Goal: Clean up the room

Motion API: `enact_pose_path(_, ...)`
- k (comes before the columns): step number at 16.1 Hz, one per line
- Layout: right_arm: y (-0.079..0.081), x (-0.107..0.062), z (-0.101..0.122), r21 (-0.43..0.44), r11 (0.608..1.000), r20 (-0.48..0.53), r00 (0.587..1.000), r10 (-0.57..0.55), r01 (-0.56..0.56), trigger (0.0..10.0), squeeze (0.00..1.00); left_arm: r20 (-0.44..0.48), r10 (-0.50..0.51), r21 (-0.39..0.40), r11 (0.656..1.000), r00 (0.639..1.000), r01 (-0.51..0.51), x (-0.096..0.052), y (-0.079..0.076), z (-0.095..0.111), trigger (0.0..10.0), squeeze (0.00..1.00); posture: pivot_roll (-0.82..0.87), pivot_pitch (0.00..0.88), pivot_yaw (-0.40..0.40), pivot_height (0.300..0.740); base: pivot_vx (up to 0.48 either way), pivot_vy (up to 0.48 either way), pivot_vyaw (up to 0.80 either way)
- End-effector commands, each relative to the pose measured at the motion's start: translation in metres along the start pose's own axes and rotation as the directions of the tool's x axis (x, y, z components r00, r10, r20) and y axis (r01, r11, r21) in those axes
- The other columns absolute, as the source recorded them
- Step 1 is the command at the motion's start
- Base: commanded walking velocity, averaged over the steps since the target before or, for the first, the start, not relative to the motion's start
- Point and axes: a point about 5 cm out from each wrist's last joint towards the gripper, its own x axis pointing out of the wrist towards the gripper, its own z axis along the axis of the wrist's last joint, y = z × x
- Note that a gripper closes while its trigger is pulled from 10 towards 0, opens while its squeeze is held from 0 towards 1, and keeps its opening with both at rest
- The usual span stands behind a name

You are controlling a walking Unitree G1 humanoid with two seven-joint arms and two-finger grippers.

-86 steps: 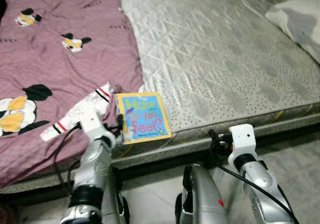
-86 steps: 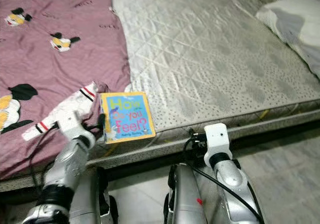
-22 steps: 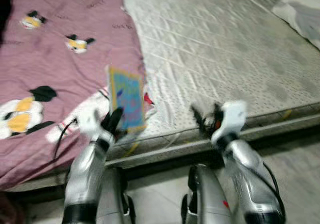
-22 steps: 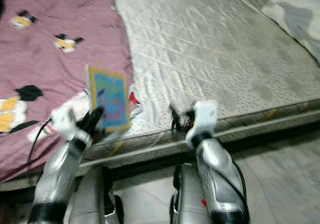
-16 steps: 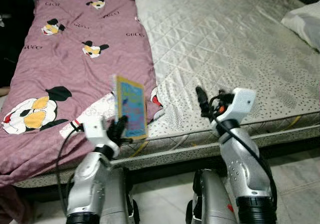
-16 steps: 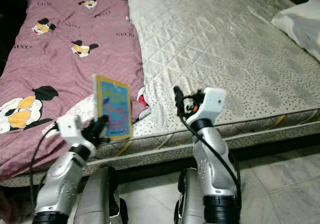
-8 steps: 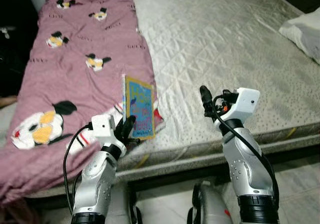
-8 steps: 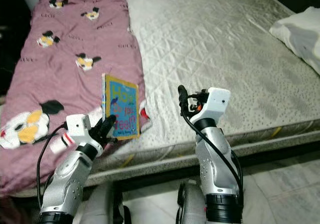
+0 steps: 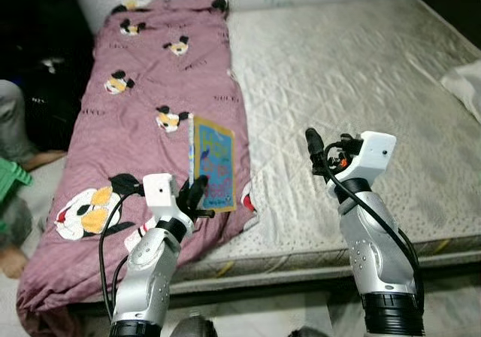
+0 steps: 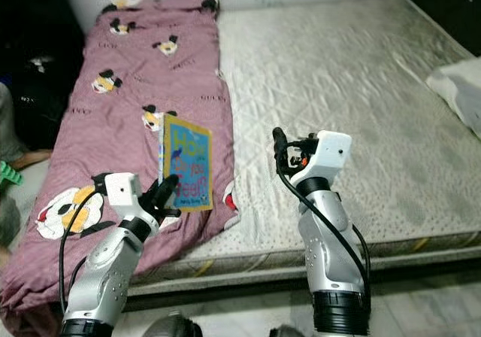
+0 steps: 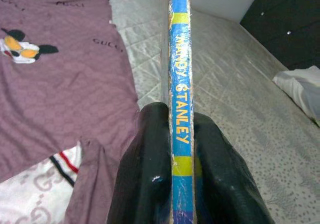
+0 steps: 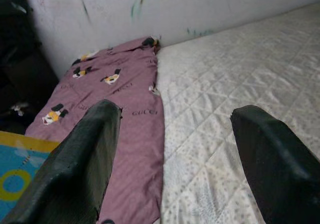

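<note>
Both grippers are raised over the bed (image 9: 353, 74): the left gripper (image 9: 197, 194) clenches an upright book (image 9: 213, 164), while the right gripper (image 10: 278, 145) apparently holds its jaws released.

The book (image 11: 180, 109) runs off the top and bottom of the left wrist picture, and only its thin spine shows there. The white pillow (image 9: 467, 86) is cut off by the right edge. At the left edge a person's leg (image 9: 13, 126) and a green thing (image 9: 10, 177) only peek in. The small words low on the book cover are too tiny to read.
</note>
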Motion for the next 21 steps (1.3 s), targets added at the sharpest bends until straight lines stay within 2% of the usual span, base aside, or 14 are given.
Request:
enact_pose_path(1,-0.004,-0.003,-0.007,-0.005,1.0,-0.027,0.999,-0.022,0.022,10.0,0.0,0.003,-0.012,0.004,1.0,1.0,0.012,0.0,-0.005,0.0,0.0,0.0,-0.01,0.078,0.047,0.74,0.0,0.0,0.0)
enact_pose_path(11,-0.003,-0.005,-0.012,-0.014,0.999,-0.038,0.998,-0.045,0.045,10.0,0.0,-0.011,0.01,-0.012,1.0,1.0,-0.01,-0.003,-0.009,-0.006,0.0,0.0,-0.01,0.08,0.049,0.74,0.0,0.0,0.0)
enact_pose_path(14,-0.003,-0.005,-0.013,-0.015,0.999,-0.033,0.999,-0.035,0.035,10.0,0.0,-0.009,0.031,0.03,0.999,0.999,-0.03,-0.002,-0.006,-0.003,0.0,0.0,0.0,0.08,0.046,0.74,0.0,0.0,0.0)
enact_pose_path(15,-0.003,-0.007,-0.014,-0.04,0.999,-0.035,0.999,-0.026,0.025,10.0,0.0,-0.017,0.047,0.041,0.998,0.999,-0.046,-0.002,-0.005,-0.004,8.5,0.0,0.0,0.075,0.044,0.74,0.0,0.0,0.0)
enact_pose_path(16,-0.005,-0.009,-0.015,-0.058,0.998,-0.039,0.999,-0.028,0.026,10.0,0.0,-0.013,0.067,0.059,0.996,0.998,-0.066,-0.003,-0.003,-0.003,10.0,0.0,0.0,0.075,0.044,0.74,0.0,0.0,0.0)
enact_pose_path(19,-0.007,-0.015,-0.019,-0.092,0.995,-0.049,0.998,-0.029,0.024,10.0,0.0,-0.009,0.149,0.09,0.985,0.989,-0.147,-0.007,0.009,-0.002,10.0,0.0,-0.01,0.067,0.046,0.74,0.0,0.0,0.0)
enact_pose_path(20,-0.011,-0.019,-0.021,-0.13,0.991,-0.054,0.998,-0.035,0.028,10.0,0.0,0.0,0.174,0.118,0.978,0.985,-0.173,-0.01,0.015,-0.001,10.0,0.0,-0.01,0.064,0.049,0.74,0.0,0.0,0.0)
enact_pose_path(21,-0.017,-0.026,-0.023,-0.185,0.983,-0.057,0.998,-0.027,0.016,10.0,0.0,0.035,0.169,0.194,0.966,0.985,-0.173,-0.015,0.018,0.003,10.0,0.0,-0.01,0.062,0.05,0.74,0.0,0.0,0.0)
